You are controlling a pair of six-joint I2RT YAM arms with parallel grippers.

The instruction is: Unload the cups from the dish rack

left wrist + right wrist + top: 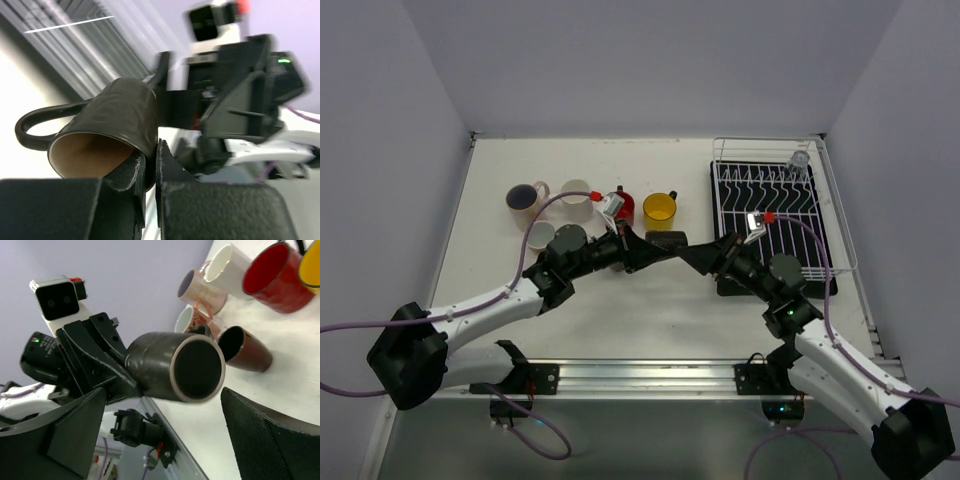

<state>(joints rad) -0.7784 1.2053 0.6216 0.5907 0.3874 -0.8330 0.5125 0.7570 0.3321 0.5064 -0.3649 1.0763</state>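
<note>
My left gripper is shut on the rim of a black mug and holds it on its side above the table's middle. In the left wrist view one finger is inside the mug and the other outside. My right gripper is open right next to the mug. In the right wrist view the mug's base lies between the gripper's spread fingers without touching them. The white wire dish rack stands at the right with a clear glass in its far corner.
On the table left of the rack stand a yellow mug, a red mug, a white mug, a pale mug with purple inside and a small white cup. A brown mug stands upright.
</note>
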